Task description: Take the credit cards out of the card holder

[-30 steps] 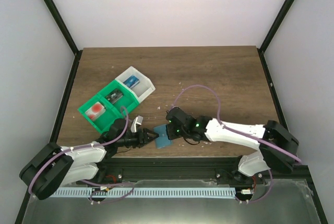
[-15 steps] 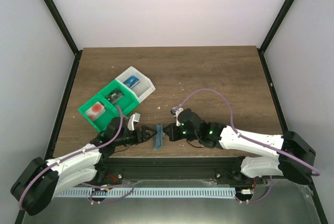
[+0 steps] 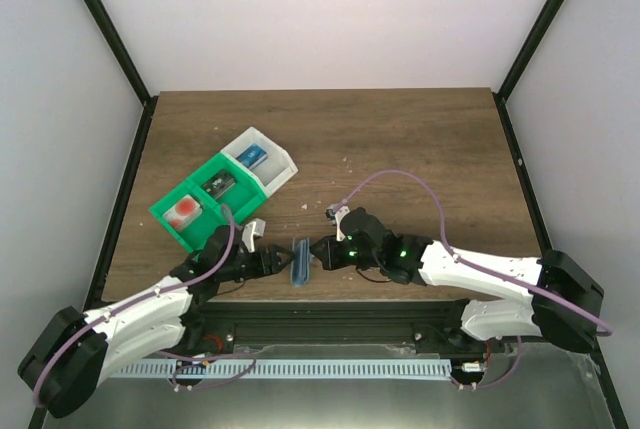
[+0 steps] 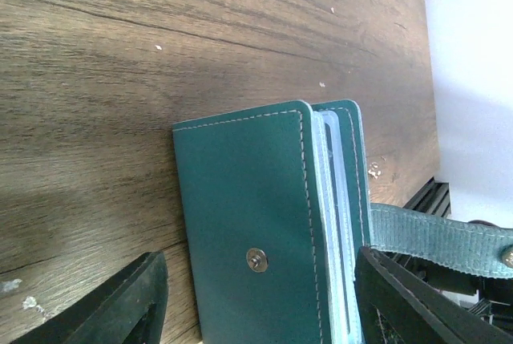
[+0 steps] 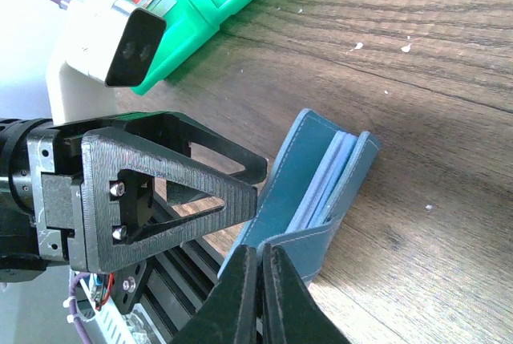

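White walls enclose a dark wooden table (image 3: 400,139) flecked with pale chips. At its left sits a green-and-white compartment tray (image 3: 205,234), and in the leftmost green compartment lies a small box-like item — white with a round red spot. A dark item sits in the middle compartment and a blue one in the white end, both too small to identify. Just below the tray, near the table's front edge, the left gripper (image 3: 282,261) points rightward with its jaws spread wide. The left wrist view shows its two black fingers (image 4: 120,300) on either side of the card holder (image 3: 300,261), the left one clear of the teal cover and the right one close by the far cover, neither visibly pressing. The holder stands on edge between the two arms with its covers nearly closed. A snap stud shows on the cover facing the left camera, and pale grey-blue pockets show between the covers; whether cards sit inside them cannot be told. Its strap (image 4: 433,238) stretches away to the right, where the right gripper (image 5: 257,260) — fingers pressed together — pinches it at the very tips.
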{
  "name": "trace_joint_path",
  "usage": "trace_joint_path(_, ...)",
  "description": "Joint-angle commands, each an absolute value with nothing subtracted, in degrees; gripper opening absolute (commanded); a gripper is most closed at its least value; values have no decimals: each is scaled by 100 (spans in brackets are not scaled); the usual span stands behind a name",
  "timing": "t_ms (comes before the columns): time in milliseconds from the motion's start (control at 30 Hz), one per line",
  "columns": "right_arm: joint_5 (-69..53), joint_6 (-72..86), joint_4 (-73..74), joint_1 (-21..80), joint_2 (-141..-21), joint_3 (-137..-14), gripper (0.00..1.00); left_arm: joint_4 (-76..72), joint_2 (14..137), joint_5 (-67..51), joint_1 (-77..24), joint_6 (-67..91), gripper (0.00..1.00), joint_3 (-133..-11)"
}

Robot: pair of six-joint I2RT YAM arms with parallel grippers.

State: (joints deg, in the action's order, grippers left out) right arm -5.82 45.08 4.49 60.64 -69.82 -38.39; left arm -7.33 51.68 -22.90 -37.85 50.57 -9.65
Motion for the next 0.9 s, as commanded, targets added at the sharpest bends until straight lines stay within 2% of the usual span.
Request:
trace_joint_path(0, -598, 4537, 280, 6097, -6896, -3815, 0, -677, 5167, -2194, -3769, 4918, 65, -1089)
trace_joint_path(133, -719, 4535, 86, 6086, -6918, -3805, 1, -679, 5142, -2184, -3766, 4909, 59, -1094)
trace_joint_path(233, -756, 4544, 105, 6082, -7038, -3849, 1, -675, 5133, -2162, -3766, 4904, 46, -1080)
trace_joint_path(400, -764, 4569, 74, 6073, -7069, -3789, 0, -616, 5109, -2156, -3770, 4893, 36, -1064)
trace_joint_path(667, -219, 4753, 748, 5994, -6916, -3572, 1, -651, 5112, -2152, -3762, 4885, 2, -1109)
trace_joint_path(867, -127, 4958, 962, 5682, -6552, -3113, 1, -705, 5243, -2156, -3759, 4851, 0, -1165)
